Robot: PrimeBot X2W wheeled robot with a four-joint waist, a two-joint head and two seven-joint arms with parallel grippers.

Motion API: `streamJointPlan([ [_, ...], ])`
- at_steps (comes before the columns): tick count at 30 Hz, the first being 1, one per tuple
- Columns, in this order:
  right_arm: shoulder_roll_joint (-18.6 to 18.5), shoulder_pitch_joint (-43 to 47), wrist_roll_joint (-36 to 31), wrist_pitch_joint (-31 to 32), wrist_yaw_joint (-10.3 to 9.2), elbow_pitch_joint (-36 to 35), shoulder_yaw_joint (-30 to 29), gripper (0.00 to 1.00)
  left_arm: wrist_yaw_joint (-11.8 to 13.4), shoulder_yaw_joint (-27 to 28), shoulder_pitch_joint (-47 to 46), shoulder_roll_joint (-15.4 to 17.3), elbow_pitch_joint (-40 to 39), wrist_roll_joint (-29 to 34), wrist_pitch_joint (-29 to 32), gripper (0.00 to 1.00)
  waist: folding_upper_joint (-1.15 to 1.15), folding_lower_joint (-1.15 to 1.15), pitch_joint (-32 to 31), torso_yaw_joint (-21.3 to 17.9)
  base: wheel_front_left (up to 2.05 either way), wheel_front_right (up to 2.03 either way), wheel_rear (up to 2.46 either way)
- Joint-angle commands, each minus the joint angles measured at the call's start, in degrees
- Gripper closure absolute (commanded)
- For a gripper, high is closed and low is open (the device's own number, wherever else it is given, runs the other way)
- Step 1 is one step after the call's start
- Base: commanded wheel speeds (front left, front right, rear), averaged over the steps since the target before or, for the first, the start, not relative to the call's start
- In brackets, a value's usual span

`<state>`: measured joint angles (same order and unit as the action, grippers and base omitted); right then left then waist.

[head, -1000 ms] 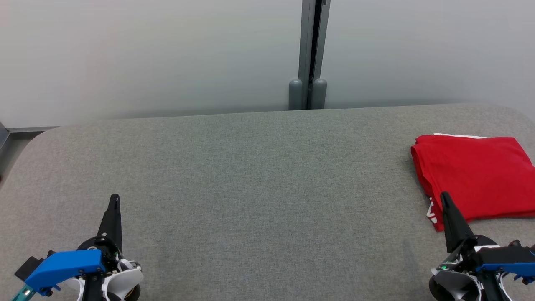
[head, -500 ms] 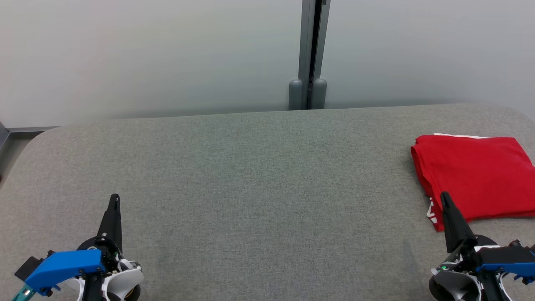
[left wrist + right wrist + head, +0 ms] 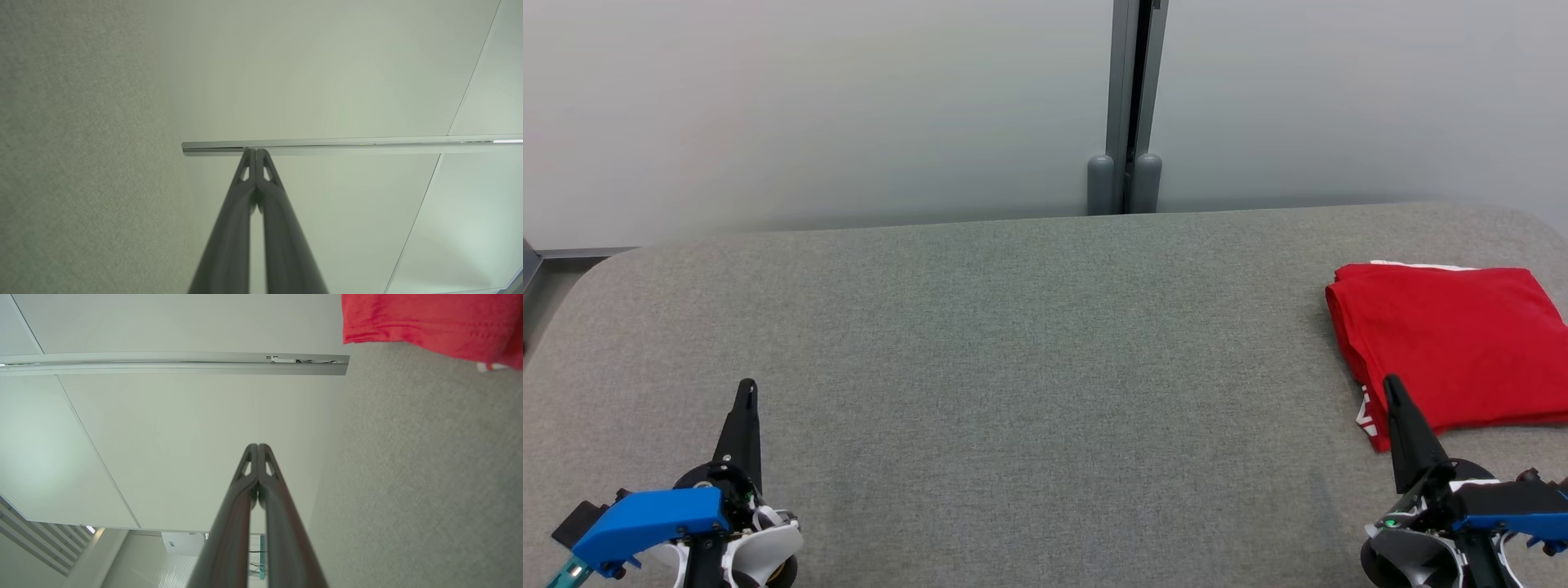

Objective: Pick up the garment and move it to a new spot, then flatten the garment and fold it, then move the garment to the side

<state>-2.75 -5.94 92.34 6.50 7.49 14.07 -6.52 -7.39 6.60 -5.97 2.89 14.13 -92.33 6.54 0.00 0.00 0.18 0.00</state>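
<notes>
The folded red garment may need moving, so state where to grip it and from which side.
Probably pinch the red garment at its thick, rounded left fold, coming from the table's middle; all layers stack there. The shut right gripper sits nearest and must open first.

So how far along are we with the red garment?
Looks done: the red fabric garment lies folded at the right end of the grey fabric tabletop. In hand: nothing; left hand and right hand are shut and empty. Left: apparently nothing.
</notes>
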Motion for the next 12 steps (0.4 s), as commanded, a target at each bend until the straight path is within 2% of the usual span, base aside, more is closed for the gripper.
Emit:
streamJointPlan([
  [1,-0.2,-0.6,0.2,0.2,0.00,-0.2,-0.1,1.00,-0.3,0.1,-0.6,-0.1,-0.2,-0.2,0.2,1.00,0.00,0.00,0.0,0.0,0.00,0.00,0.00],
  [12,-0.2,-0.6,0.2,0.2,0.00,-0.2,-0.1,1.00,-0.3,0.1,-0.6,-0.1,-0.2,-0.2,0.2,1.00,0.00,0.00,0.0,0.0,0.00,0.00,0.00],
])
